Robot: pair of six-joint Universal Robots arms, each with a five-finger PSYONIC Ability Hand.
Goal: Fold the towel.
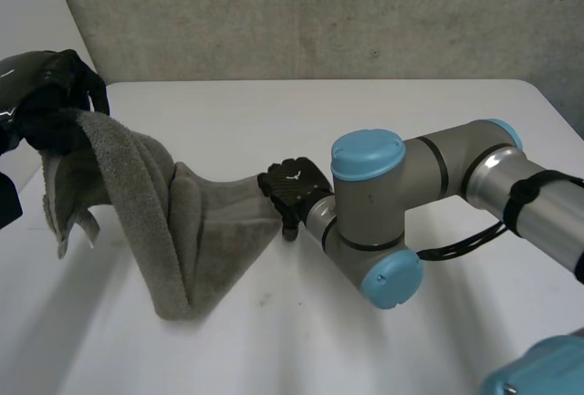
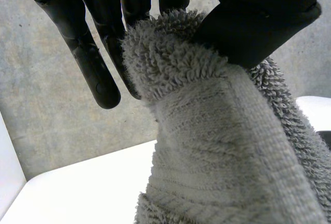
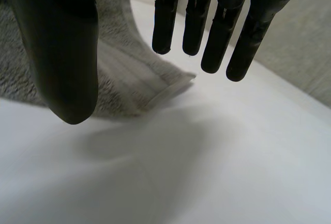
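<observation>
The head camera looked down on the table (image 1: 274,349) from behind the arms, while wrist cameras sat close along the left hand (image 2: 258,22) and right hand (image 3: 67,43), all sharing the towel (image 1: 210,222).

Lighting's pretty soft and even here, bright enough, looks like it comes from overhead. The white worktop (image 1: 301,121) is brightest toward 12 o'clock and greys off toward 7 o'clock, no hard glare anywhere on it. The towel (image 1: 173,231) only drops a faint, fuzzy-edged shadow around 8 o'clock. In the left wrist view the left robot hand (image 2: 98,79) is near-black, just a dull sheen along one finger.
</observation>
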